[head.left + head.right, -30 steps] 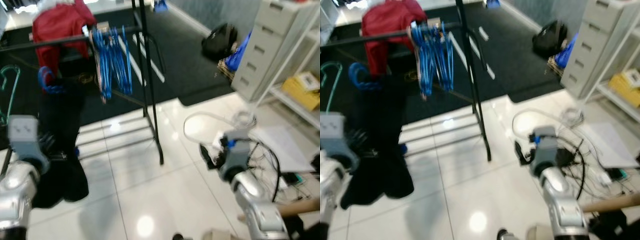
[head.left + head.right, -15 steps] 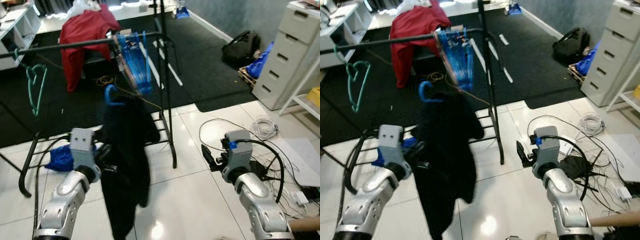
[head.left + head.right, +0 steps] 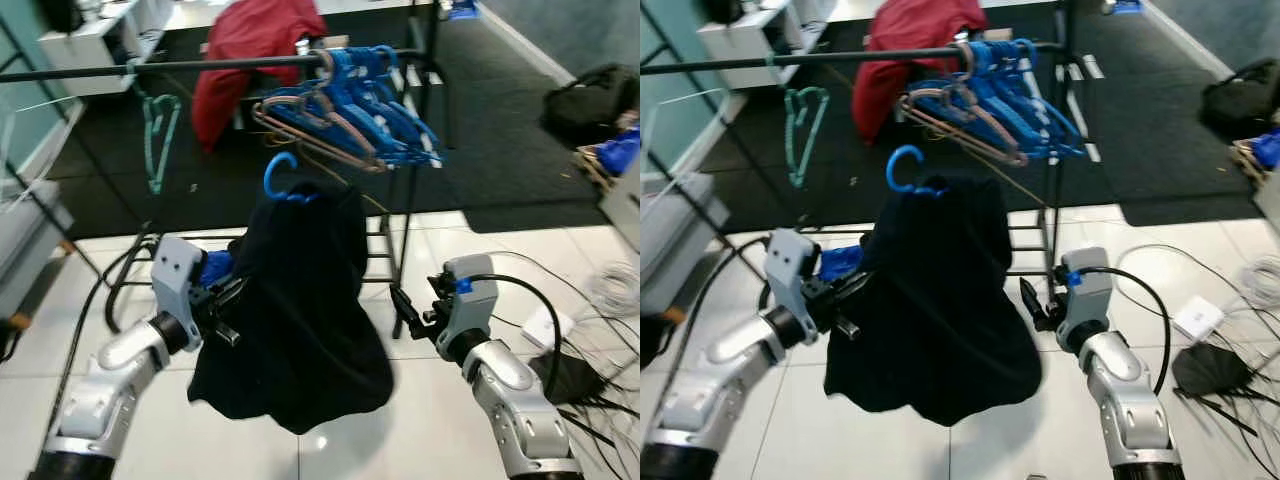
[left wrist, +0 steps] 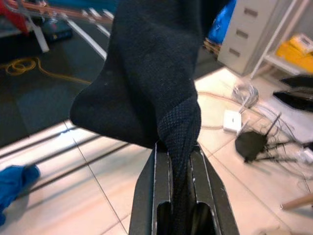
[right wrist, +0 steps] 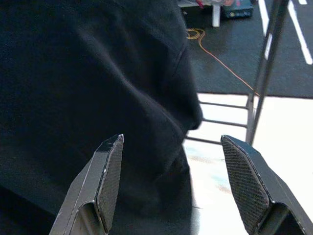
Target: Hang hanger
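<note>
Left wrist view has the left gripper (image 4: 179, 161) clamped on a fold of the black garment (image 3: 300, 310), which hangs from a blue hanger (image 3: 283, 182) below the clothes rail (image 3: 200, 66). Right gripper (image 5: 181, 186) is spread wide beside the garment.

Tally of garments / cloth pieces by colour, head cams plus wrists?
Black garment, pinched in the left gripper: 1
Red garment, beyond the rail: 1
Blue cloth, crumpled on the floor: 1
Total: 3
</note>
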Controlling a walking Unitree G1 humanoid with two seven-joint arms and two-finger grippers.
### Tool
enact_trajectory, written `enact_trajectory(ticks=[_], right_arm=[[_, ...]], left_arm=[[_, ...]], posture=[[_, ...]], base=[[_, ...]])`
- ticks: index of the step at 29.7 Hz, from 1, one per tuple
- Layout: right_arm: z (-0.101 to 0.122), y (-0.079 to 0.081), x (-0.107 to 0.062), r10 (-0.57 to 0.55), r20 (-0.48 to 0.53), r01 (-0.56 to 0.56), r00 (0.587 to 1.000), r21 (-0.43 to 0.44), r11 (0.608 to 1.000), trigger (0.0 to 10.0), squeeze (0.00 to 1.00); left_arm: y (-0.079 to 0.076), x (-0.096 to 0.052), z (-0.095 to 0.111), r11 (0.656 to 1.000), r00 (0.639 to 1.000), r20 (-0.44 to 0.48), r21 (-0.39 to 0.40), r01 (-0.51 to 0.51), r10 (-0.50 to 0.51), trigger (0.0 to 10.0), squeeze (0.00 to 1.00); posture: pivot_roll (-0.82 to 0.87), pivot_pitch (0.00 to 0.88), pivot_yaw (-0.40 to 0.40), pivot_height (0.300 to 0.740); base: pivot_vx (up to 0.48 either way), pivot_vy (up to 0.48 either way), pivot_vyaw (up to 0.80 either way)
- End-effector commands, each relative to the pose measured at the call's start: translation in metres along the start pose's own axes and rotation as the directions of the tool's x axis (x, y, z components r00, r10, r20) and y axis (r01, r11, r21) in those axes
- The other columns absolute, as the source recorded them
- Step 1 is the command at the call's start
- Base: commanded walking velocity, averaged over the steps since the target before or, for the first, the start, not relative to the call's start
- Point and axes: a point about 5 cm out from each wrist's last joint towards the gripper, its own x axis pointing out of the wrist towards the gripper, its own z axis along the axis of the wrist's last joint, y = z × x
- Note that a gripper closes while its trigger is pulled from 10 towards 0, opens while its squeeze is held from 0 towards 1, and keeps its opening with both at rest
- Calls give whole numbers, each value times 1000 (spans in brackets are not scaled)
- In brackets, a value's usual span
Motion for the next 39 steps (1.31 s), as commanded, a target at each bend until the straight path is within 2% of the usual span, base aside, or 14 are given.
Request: enact_trajectory(ticks=[1,4,11,12,13,14,15,16,18,22,24,25,28,39], right_arm=[[0,2,0,11,18,-12,1000,23,1000,10000,0],[14,-8,0,7,80,-15,997,96,995,10000,0],[36,-13,-6,107,165,-129,980,131,983,10000,0],[50,-10,-15,238,206,-268,949,131,955,10000,0],[50,-10,-15,238,206,-268,949,131,955,10000,0],[68,-13,-34,396,262,-442,880,147,885,10000,0],[68,-13,-34,396,262,-442,880,147,885,10000,0],[83,-15,-54,518,295,-571,803,134,810,10000,0],[91,-19,-68,586,280,-631,760,106,768,10000,0],[93,-27,-78,605,226,-633,763,73,771,10000,0],[93,-38,-83,577,183,-593,796,43,804,10000,0],[93,-52,-85,512,161,-522,844,25,853,10000,0],[93,-61,-87,466,150,-473,872,15,881,10000,0],[85,-63,-84,439,131,-446,889,31,894,10000,0]], left_arm=[[1,-2,13,999,998,48,9,31,-32,10000,0],[0,-13,33,977,975,53,10,214,-214,10000,0],[14,-29,51,943,943,27,27,331,-332,10000,0],[26,-39,57,929,930,-13,55,366,-366,10000,0],[26,-39,57,929,930,-13,55,366,-366,10000,0],[42,-55,64,917,920,-78,88,389,-383,10000,0],[42,-55,64,917,920,-78,88,389,-383,10000,0],[58,-67,73,917,922,-126,124,380,-365,10000,0],[71,-76,82,920,930,-152,163,358,-335,10000,0],[81,-81,92,927,943,-152,196,321,-295,10000,0],[86,-84,100,929,951,-144,217,301,-275,10000,0],[89,-87,108,930,955,-127,227,290,-267,10000,0],[89,-90,113,929,955,-110,226,294,-276,10000,0],[74,-91,125,881,901,-71,190,432,-427,10000,0]], posture=[[-129,117,60,740],[-130,113,63,740],[-141,110,63,740],[-150,109,62,740],[-150,109,62,740],[-157,106,63,740],[-157,106,63,740],[-162,107,62,740],[-165,109,64,740],[-167,110,63,740],[-171,112,62,740],[-175,116,61,740],[-181,115,64,740],[-166,112,61,740]], base=[[0,0,631],[0,0,0],[0,0,0],[0,0,0],[0,0,0],[0,0,0],[0,0,0],[0,0,0],[0,0,0],[0,0,0],[0,0,0],[0,0,0],[0,0,0],[0,0,0]])
